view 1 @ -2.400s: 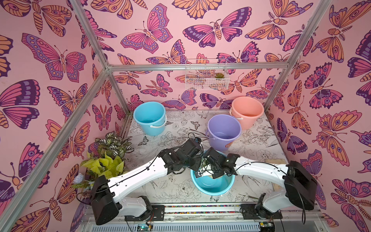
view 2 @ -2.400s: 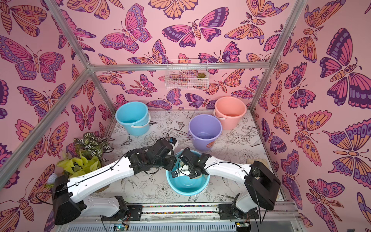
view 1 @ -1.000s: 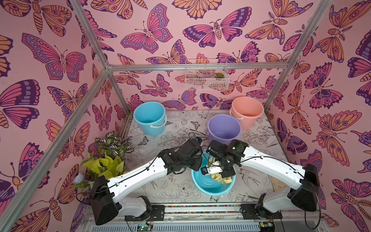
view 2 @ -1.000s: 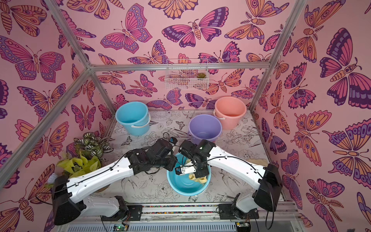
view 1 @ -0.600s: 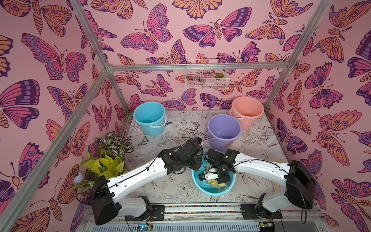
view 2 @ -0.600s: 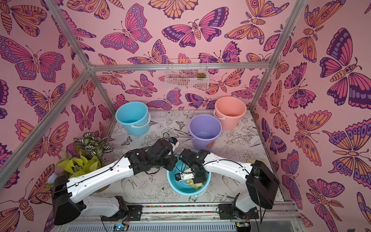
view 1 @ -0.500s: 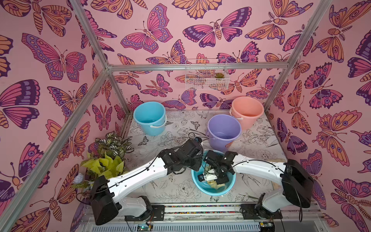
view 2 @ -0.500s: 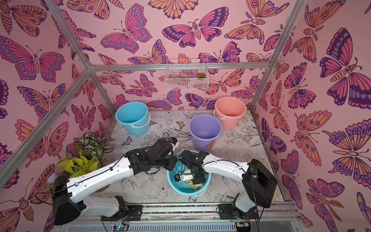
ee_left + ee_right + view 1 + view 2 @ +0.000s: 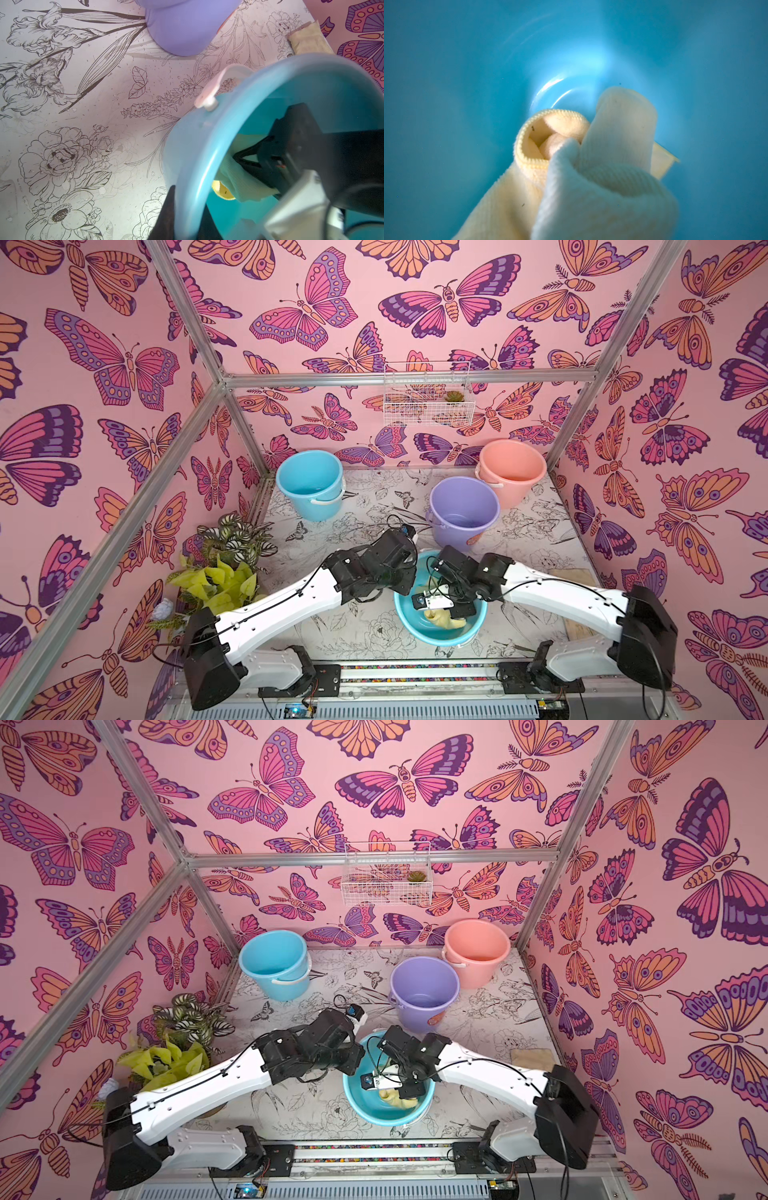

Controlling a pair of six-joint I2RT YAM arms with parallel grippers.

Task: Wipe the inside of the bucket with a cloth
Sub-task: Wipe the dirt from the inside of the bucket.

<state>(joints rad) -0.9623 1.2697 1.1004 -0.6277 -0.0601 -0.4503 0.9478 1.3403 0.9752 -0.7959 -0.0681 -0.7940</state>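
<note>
At the front of the table (image 9: 365,626), near sky-blue bucket (image 9: 409,620) with pale-yellow cloth (image 9: 440,617) bunched inside on its floor, right jaws clenched on the cloth, left jaws gripping the bucket's rim, lavender bucket (image 9: 463,506) just behind, apart

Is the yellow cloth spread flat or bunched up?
Bunched up: the cloth shows rolled folds inside the near blue bucket.

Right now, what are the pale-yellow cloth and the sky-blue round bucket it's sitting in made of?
Pale-yellow cloth: looks like soft terry or microfibre, matte; ribbed pile and a stitched hem show. Sky-blue round bucket: likely moulded plastic, smooth and glossy; glare streaks on its floor.
</note>
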